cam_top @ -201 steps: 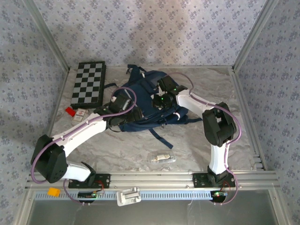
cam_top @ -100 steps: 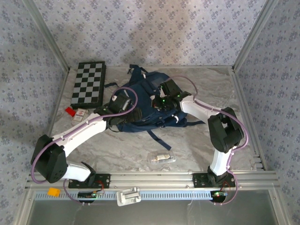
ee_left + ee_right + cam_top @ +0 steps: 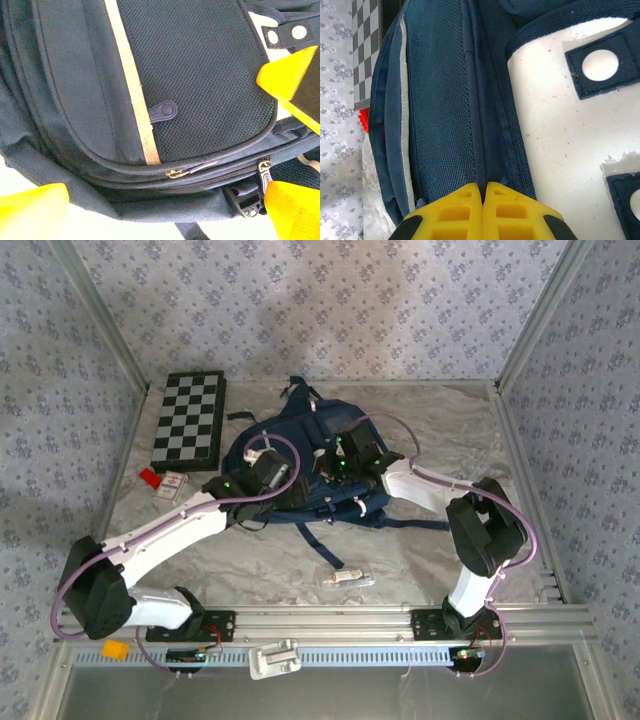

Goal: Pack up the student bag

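The student bag point(image 3: 300, 430), navy with a pale stripe and white panels, lies in the middle of the table. My left gripper point(image 3: 292, 492) hovers open over its near edge. The two yellow fingers point(image 3: 31, 212) stand wide apart either side of a gold zipper pull point(image 3: 175, 173); the left gripper point(image 3: 165, 212) holds nothing. My right gripper point(image 3: 328, 473) is on top of the bag. In the right wrist view the right gripper point(image 3: 483, 188) is shut on a raised navy seam point(image 3: 476, 125) beside a white panel point(image 3: 555, 130). It also shows as the right gripper point(image 3: 290, 75) in the left wrist view.
A folded chessboard point(image 3: 190, 418) lies at the back left. A red item point(image 3: 149, 477) and a small card box point(image 3: 172, 485) sit near it. A clear packet point(image 3: 345, 577) lies near the front rail point(image 3: 330, 620). Bag straps point(image 3: 330, 545) trail toward the front.
The right gripper has closed on the bag's seam and shifted left; the bag has turned and spread out. The left gripper has moved slightly nearer, still open.
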You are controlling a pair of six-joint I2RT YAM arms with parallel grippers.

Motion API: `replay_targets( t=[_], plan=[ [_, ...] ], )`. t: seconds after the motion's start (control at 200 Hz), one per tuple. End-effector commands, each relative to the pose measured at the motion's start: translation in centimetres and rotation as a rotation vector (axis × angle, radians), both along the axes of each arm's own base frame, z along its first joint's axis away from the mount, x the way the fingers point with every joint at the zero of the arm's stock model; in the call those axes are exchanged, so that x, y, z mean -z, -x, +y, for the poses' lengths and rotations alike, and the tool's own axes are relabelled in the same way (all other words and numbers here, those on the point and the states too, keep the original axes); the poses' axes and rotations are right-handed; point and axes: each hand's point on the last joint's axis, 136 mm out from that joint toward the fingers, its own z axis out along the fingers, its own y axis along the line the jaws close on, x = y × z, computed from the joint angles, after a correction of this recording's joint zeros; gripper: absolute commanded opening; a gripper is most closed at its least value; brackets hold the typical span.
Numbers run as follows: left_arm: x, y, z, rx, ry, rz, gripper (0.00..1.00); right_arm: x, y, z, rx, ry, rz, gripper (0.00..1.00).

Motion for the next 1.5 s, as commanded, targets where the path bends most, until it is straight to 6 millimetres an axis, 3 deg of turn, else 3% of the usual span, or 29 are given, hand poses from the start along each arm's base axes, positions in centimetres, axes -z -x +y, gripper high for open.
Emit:
replay_targets(
  t=[0.0,0.555,1.079,1.224,1.379,1.494],
  plan=[
    [0.7,0.3,0.8,-0.094,-0.033,-0.004,1.0,-5.2,-1.0,0.2,0.067,-0.136,-0.102,0.0],
    [3.2,-0.2,-2.4,-0.176,0.039,0.02,1.0,-5.8,-1.2,-0.5,0.111,-0.166,-0.114,0.0],
    [4.1,-2.7,-0.7,-0.339,-0.019,-0.052,1.0,-5.8,-1.4,-0.9,0.124,-0.185,-0.119,0.0],
    [4.1,-2.0,0.0,-0.32,-0.006,-0.057,0.89,-5.9,-1.5,-1.4,0.128,-0.186,-0.121,0.0],
    [4.4,-1.0,1.1,-0.308,-0.009,-0.036,0.71,-6.1,-1.6,-1.6,0.129,-0.179,-0.129,0.0],
    [4.1,-1.0,0.4,-0.247,0.018,-0.037,0.6,-6.0,-1.6,-1.4,0.126,-0.18,-0.127,0.0]
  ],
)
